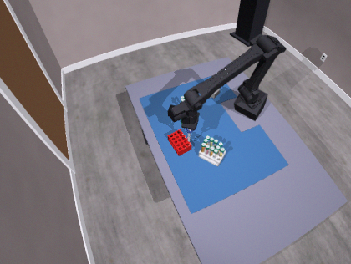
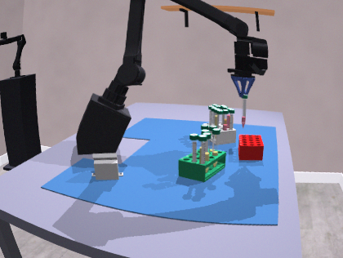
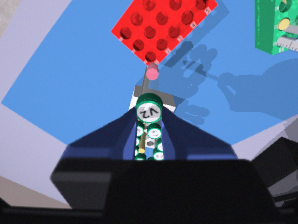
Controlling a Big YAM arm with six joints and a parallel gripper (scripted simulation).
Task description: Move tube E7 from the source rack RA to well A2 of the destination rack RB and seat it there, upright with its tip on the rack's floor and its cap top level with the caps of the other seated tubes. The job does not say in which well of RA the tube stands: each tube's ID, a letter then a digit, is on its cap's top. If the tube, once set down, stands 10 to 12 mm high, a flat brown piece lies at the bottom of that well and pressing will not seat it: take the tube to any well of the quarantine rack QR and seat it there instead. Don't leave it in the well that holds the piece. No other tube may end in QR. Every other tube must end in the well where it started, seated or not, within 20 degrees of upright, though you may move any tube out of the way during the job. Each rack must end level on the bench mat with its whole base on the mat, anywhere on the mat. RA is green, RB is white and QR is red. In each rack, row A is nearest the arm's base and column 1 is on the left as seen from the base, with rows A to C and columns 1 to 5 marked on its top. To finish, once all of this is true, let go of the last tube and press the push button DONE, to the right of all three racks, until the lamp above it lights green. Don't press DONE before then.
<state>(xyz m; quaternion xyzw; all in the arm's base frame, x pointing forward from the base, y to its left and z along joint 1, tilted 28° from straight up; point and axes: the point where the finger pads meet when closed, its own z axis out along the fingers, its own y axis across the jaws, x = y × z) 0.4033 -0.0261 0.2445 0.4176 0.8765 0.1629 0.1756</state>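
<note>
Three racks stand on the blue mat (image 2: 163,192), which covers most of the grey surface (image 2: 41,212). In the exterior view, the left of the frame holds a black stand (image 2: 20,118) beside the surface, and next to it the arm's black base (image 2: 102,128) with a small grey box (image 2: 106,167) in front of it on the mat. Toward the centre sits the green rack (image 2: 196,167), with several green-capped tubes standing in it at differing heights. Just behind it and slightly right is the white rack (image 2: 229,135), also carrying green-capped tubes. Right of both, apart from them, is the red rack (image 2: 251,148), whose wells look dark and unfilled in this view.

Above the red rack's rear left corner, in the upper right of the frame, the pincer (image 2: 244,95) points straight down and is clamped on the green cap of a tube (image 2: 243,110). The tube hangs upright, its pink tip well above the mat and the rack tops, over the gap between the white and red racks.

In the wrist view the held cap fills the centre, its label reading two characters that cannot be made out with certainty. The pink tip shows just past the cap, near the lower corner of the red rack in the upper middle of the frame; the green rack's edge shows at upper right.
</note>
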